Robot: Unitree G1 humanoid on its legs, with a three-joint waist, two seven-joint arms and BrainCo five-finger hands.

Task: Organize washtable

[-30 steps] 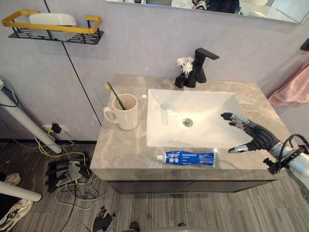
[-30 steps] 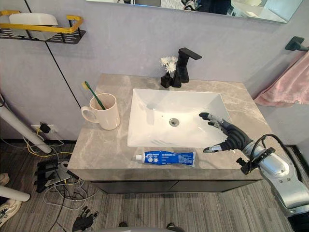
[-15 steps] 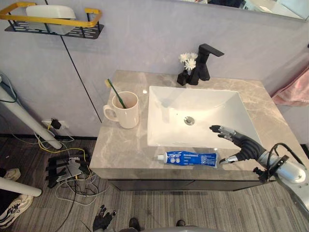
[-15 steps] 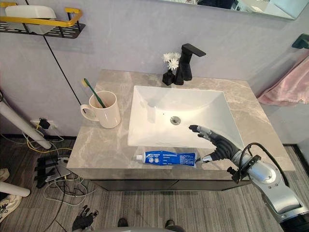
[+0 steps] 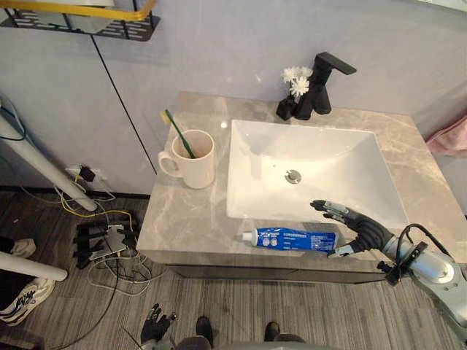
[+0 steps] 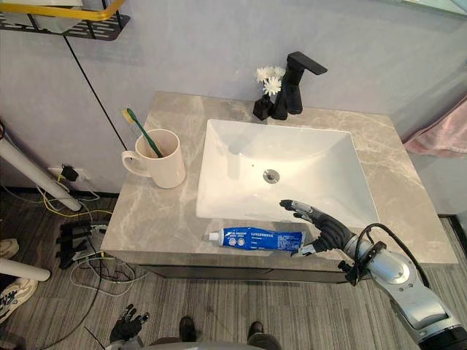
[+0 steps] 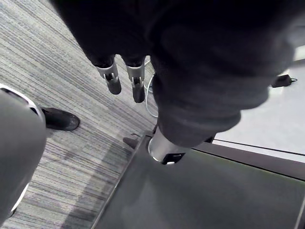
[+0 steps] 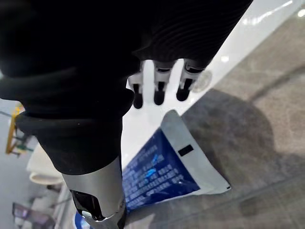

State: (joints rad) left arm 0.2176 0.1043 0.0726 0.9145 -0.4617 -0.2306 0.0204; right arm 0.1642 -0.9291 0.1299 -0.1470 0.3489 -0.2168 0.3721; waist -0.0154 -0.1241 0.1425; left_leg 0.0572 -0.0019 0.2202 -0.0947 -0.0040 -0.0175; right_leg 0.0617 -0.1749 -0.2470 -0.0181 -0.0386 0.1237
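A blue toothpaste tube (image 5: 292,238) lies along the front strip of the grey marble countertop (image 5: 186,215), just before the white sink (image 5: 314,146). My right hand (image 5: 361,232) hovers open at the tube's flat right end, fingers spread above it and thumb low beside it. In the right wrist view the straight fingers (image 8: 159,93) reach over the tube (image 8: 162,171) toward the basin. A cream mug (image 5: 193,159) holding a green toothbrush (image 5: 177,133) stands left of the sink. My left hand (image 7: 124,78) hangs open down by the floor.
A black faucet (image 5: 321,84) and small white flowers (image 5: 295,76) stand behind the sink. A black-and-yellow wall shelf (image 5: 80,14) is at the upper left, a pink towel (image 5: 449,135) at the right. Cables and a power strip (image 5: 106,240) lie on the floor.
My right hand has moved left and down from beside the sink's right rim to the tube's flat end. The camera has shifted too; the tube and mug stay put.
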